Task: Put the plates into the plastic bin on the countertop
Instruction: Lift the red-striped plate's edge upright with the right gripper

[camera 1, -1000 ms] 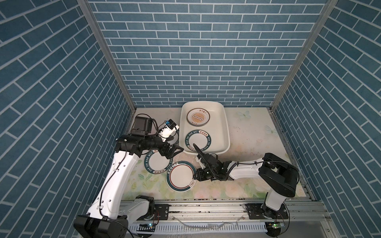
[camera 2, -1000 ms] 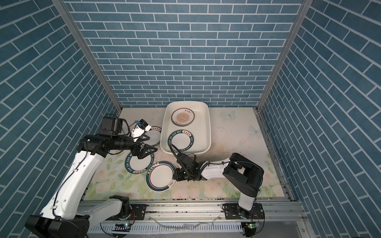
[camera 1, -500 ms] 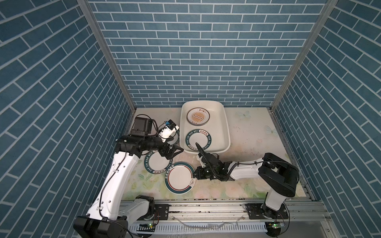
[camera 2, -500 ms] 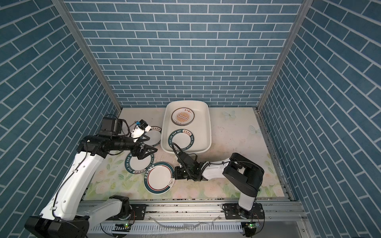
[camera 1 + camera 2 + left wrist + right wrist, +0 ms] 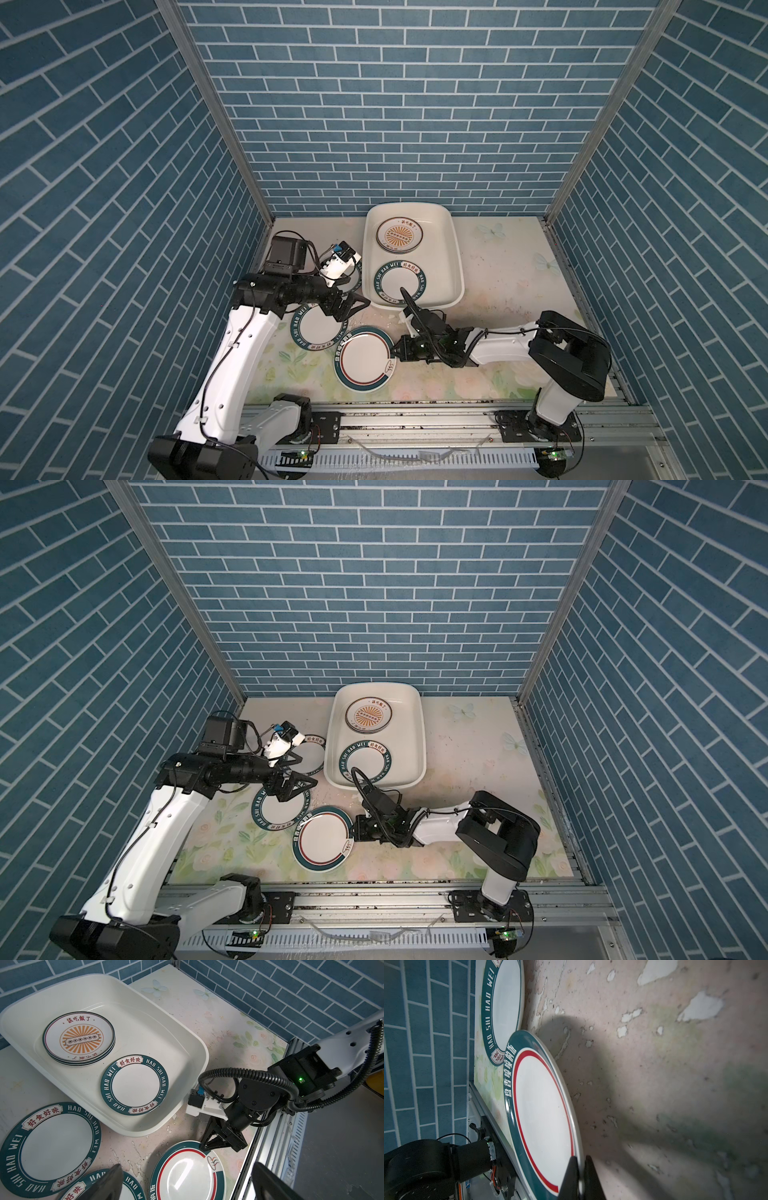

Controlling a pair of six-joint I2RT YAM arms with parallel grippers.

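Ringed plate [image 5: 365, 359] pinched at its right-hand rim by the right gripper [image 5: 392, 353], lower centre in both top views.

In the right wrist view the rim is seen clamped between the two closed fingers [image 5: 572, 1176]. The plate's upper-left edge overlaps a lettered plate [image 5: 318, 330] laid on the countertop [image 5: 498, 291]. The left gripper [image 5: 353, 311] is spread wide over that plate's upper-right edge, with nothing gripped. A second lettered plate [image 5: 311, 754] is partly hidden by the left arm, just left of the bin [image 5: 457, 257]. Inside the bin, at upper centre, stacked sunburst plates [image 5: 400, 235] are seen at the upper end and a third lettered plate [image 5: 401, 286] at the lower end.
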